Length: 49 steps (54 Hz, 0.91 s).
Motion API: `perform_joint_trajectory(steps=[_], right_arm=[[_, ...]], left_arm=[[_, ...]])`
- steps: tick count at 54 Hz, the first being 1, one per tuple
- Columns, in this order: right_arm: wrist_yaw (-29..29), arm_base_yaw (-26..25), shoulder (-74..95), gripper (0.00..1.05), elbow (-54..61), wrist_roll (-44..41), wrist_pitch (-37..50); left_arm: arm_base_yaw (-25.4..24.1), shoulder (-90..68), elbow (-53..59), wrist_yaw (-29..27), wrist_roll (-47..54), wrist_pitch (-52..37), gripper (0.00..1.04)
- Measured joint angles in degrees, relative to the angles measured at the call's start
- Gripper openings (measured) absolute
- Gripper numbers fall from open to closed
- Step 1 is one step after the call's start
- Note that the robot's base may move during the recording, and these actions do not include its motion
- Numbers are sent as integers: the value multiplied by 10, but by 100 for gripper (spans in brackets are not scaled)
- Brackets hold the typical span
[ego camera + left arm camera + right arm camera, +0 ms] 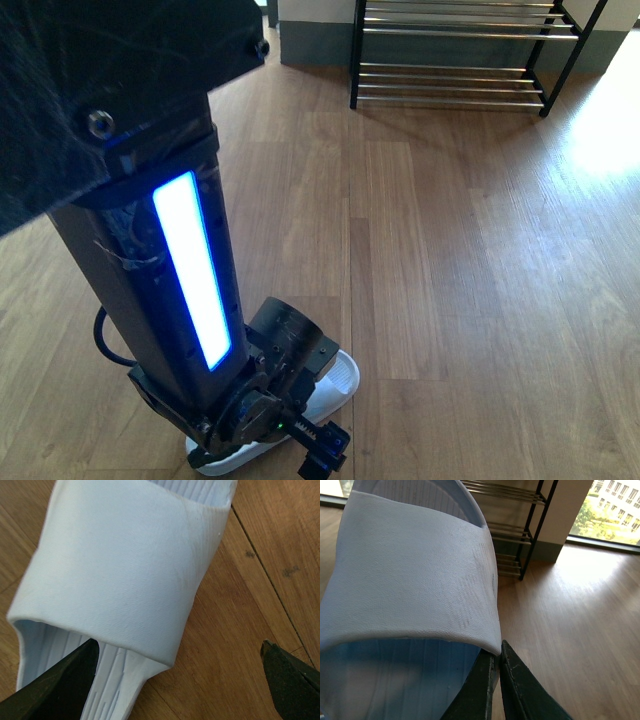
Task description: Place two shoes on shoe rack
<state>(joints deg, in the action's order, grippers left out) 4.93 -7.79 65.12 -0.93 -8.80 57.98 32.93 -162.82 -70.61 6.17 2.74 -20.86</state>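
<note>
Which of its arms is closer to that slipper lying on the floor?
Left. Its open left gripper hangs right over the floor slide, one finger over its footbed. The right gripper is elsewhere, pinching a second slide off the floor.

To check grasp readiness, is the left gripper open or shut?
Open: left gripper fingers sit wide apart, one over the pale blue slide.

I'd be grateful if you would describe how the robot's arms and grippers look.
The left arm is a boxy black column with a glowing white-blue light strip and a black cable near its base. The left gripper and right gripper have matte black tapering jaws.
</note>
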Motion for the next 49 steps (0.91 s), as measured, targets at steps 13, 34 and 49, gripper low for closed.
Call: perform_joint_trajectory(steps=[13, 34, 49], right_arm=[[0, 0, 0, 1, 0, 0, 0], [0, 0, 0, 1, 0, 0, 0], [0, 0, 0, 1, 0, 0, 0]], left_arm=[[2, -25, -19, 3, -2, -3, 95], [7, -36, -21, -3, 42, -31, 95], [7, -37, -21, -20, 59, -37, 86]])
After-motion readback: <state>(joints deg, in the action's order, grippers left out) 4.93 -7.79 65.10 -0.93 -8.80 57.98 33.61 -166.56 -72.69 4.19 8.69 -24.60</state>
